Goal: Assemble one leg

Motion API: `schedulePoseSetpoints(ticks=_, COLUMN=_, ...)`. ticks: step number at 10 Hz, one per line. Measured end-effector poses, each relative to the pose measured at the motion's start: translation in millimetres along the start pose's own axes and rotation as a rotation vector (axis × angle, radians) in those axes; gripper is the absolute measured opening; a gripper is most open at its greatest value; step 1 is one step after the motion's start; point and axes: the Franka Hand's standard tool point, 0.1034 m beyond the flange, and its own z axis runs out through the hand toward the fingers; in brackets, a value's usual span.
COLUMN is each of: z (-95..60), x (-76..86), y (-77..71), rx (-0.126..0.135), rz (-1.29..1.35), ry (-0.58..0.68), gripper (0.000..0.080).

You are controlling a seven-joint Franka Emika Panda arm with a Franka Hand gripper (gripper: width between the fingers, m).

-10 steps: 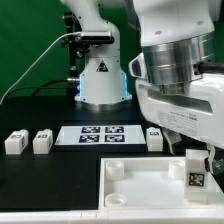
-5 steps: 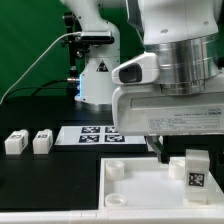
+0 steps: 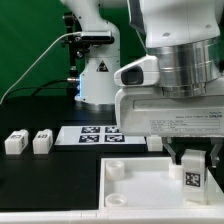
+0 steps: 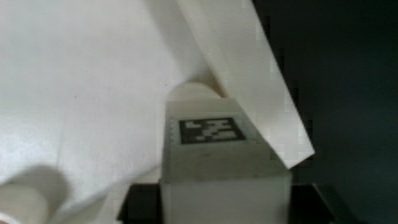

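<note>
The leg (image 3: 193, 174), a small white block with a black-and-white tag on its face, stands upright at the right end of the large flat white panel (image 3: 145, 182). My gripper (image 3: 194, 160) comes down over it, one dark finger on each side, closing on the leg. In the wrist view the leg (image 4: 217, 150) is in the gap of the gripper (image 4: 224, 202), and both dark fingers (image 4: 143, 202) are still closing in on its sides. The panel (image 4: 89, 90) lies behind it. Whether the leg rests on the panel or hangs just above it I cannot tell.
Two more legs (image 3: 14, 142) (image 3: 41, 142) stand at the exterior view's left. Another (image 3: 153, 140) stands behind the panel, next to the marker board (image 3: 98, 135). The robot base (image 3: 100, 82) is at the back. Round sockets (image 3: 115, 167) mark the panel's corners.
My gripper is closing on the leg. Its fingers now stand on both sides of the leg. The leg itself has hardly moved.
</note>
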Motion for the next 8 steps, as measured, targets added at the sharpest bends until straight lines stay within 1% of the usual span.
schedulePoseSetpoints(ticks=2, z=0.0, x=0.5, y=0.7, rx=0.000, rz=0.211, ry=0.000, gripper=0.0295)
schedulePoseSetpoints(ticks=5, z=0.8, x=-0.3, y=1.3, rx=0.014, rz=0.695, ry=0.015, gripper=0.0295)
schedulePoseSetpoints(ticks=6, z=1.6, x=-1.5, y=0.6, rx=0.027, rz=0.897, ry=0.005, gripper=0.0295)
schedulePoseSetpoints(ticks=7, z=2.2, x=-3.1, y=-0.6, rx=0.049, rz=1.075, ry=-0.011, gripper=0.0295)
schedulePoseSetpoints(ticks=8, z=2.2, x=-3.6, y=-1.7, rx=0.061, rz=1.176, ry=-0.025, gripper=0.0295)
